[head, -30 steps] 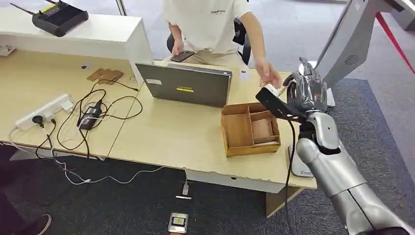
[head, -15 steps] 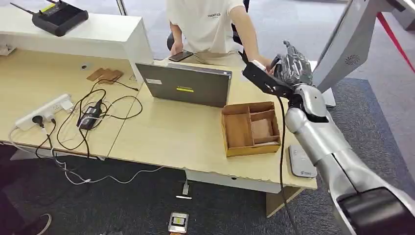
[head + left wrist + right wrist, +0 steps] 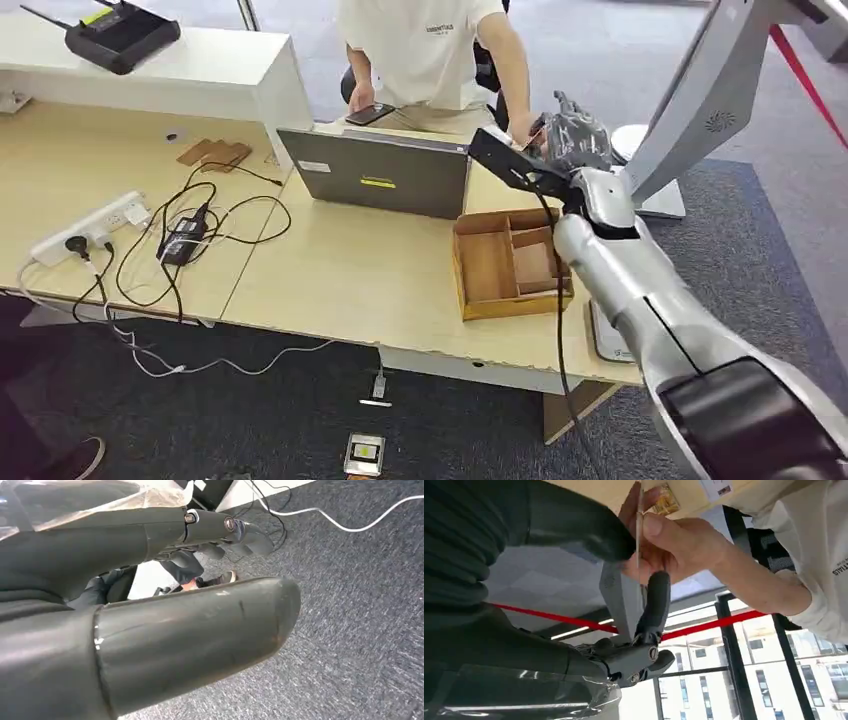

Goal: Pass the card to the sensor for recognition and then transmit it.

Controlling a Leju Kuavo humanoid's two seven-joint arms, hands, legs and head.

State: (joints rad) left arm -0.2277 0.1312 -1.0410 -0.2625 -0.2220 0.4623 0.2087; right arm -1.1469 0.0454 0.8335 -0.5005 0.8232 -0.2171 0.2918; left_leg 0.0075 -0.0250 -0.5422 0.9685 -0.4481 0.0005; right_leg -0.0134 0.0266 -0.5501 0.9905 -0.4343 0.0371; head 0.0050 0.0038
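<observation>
Head view: your right hand (image 3: 572,140) sits upper right of centre, raised beyond the wooden tray (image 3: 511,262), meeting the person's hand (image 3: 522,128).

Left wrist view: your left hand (image 3: 150,605) holds nothing, fingers slightly apart, over carpet.

Right wrist view: thumb and finger pinch the card (image 3: 639,535), edge-on at top centre; the person's hand grips it too.

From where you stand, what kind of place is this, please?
Probably an office reception or service counter: a wooden desk with a laptop and a power strip, a seated person behind it, and grey carpet on the floor.
</observation>
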